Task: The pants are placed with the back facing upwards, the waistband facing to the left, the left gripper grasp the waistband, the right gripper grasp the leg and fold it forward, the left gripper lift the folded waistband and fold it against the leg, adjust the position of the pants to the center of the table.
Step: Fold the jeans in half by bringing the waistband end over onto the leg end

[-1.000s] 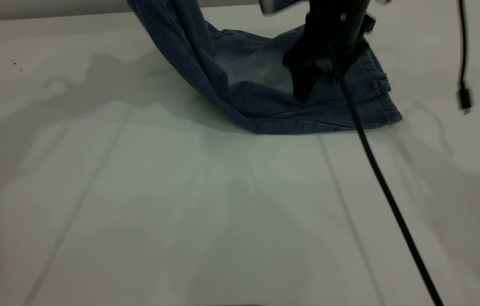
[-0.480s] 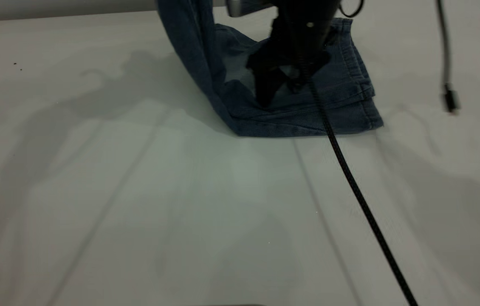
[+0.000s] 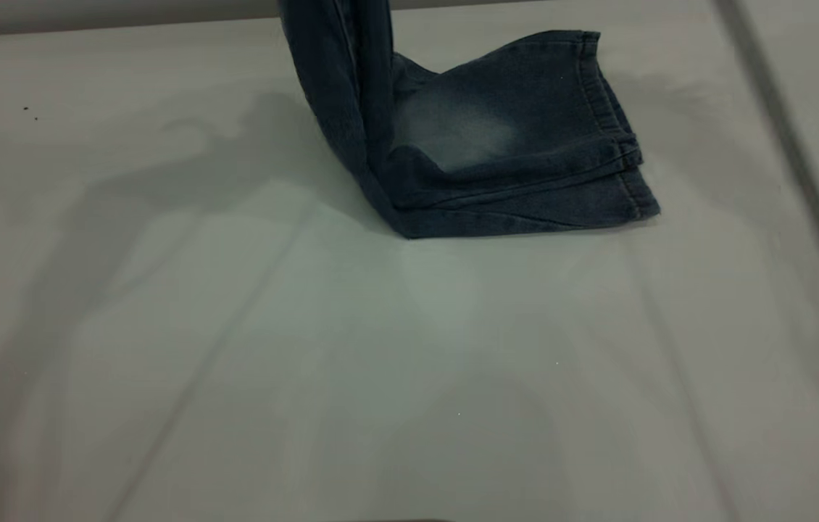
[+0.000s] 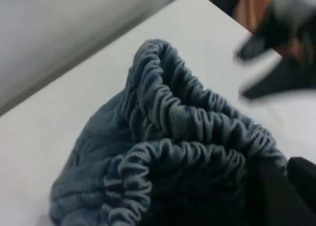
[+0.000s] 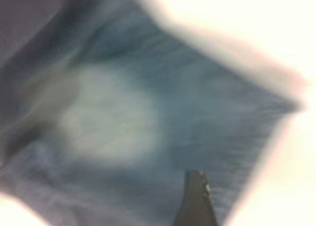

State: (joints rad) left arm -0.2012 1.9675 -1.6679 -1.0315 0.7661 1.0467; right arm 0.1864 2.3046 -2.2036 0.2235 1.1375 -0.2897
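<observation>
Pale grey worktop (image 3: 235,362) fills the exterior view and carries the pants (image 3: 496,145) near its far edge, a little right of the middle. Blue denim lies there in flat folded layers, and the leg (image 3: 562,123) with its whitish faded patch is on top, its stitched hems stacked toward the right edge of the worktop. At the left end of that flat part the cloth turns upward in a dark column that leaves the top of the exterior view. In the left wrist view the gathered elastic waistband (image 4: 197,122) bunches close to the camera above the worktop, running up against the black left end effector (image 4: 291,186); the cloth hides its tips, so I cannot tell whether they pinch it. The right end effector (image 5: 197,201) shows one dark fingertip (image 5: 196,194) over the darker denim beside the faded patch; whether it is spread or pressed together I cannot tell.
</observation>
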